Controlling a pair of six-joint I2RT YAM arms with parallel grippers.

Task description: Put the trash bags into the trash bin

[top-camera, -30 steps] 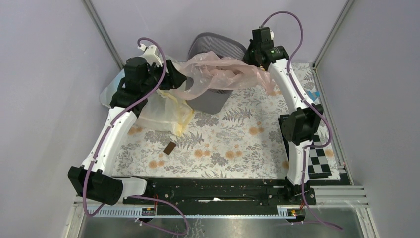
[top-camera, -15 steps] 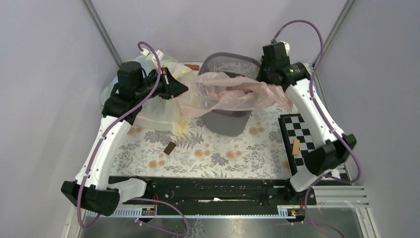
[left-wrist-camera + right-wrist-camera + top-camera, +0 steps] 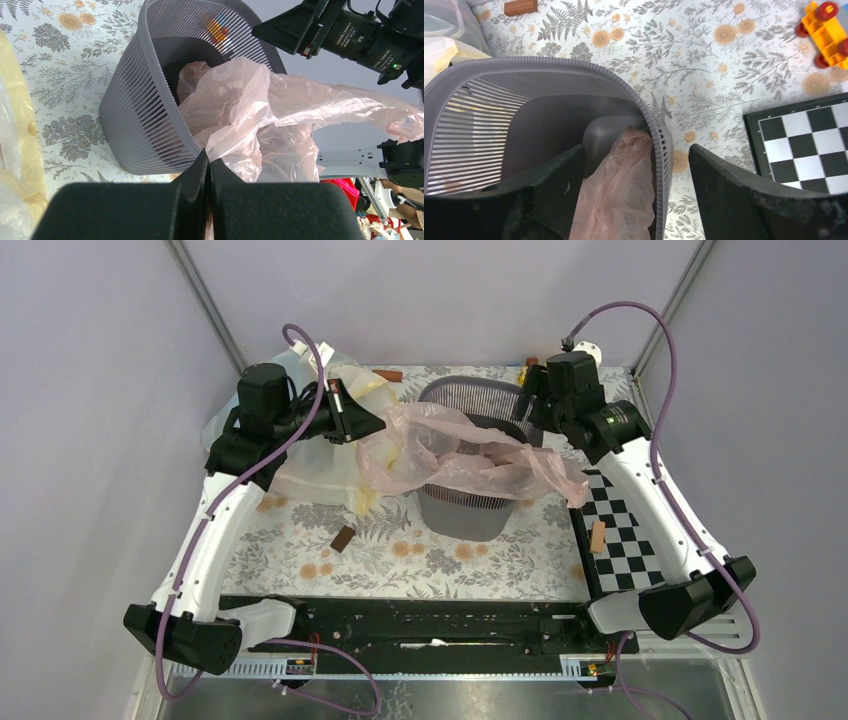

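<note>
The dark grey mesh trash bin (image 3: 468, 502) stands upright mid-table. The pale-pink trash bag (image 3: 470, 455) lies crumpled across its mouth, one end spilling over the right rim. My left gripper (image 3: 378, 427) is left of the bin, shut on the bag's left edge; in the left wrist view the jaws (image 3: 209, 161) pinch pink film (image 3: 260, 107) beside the bin wall (image 3: 140, 115). My right gripper (image 3: 527, 408) hovers over the bin's back right rim, open. In the right wrist view its fingers (image 3: 636, 167) straddle the rim (image 3: 663, 145), with loose pink bag (image 3: 616, 192) hanging between them.
A large whitish bag with a cream-yellow rim (image 3: 318, 468) lies left of the bin under my left arm. A checkerboard (image 3: 622, 540) with a small wooden block (image 3: 598, 536) lies right. A brown block (image 3: 343, 538) sits in front, another (image 3: 520, 7) behind. A yellow toy (image 3: 824, 25) stands back right.
My right gripper has opened and let go of the bin's rim. My left gripper closed on the bag. The bin now sits nearer the front.
</note>
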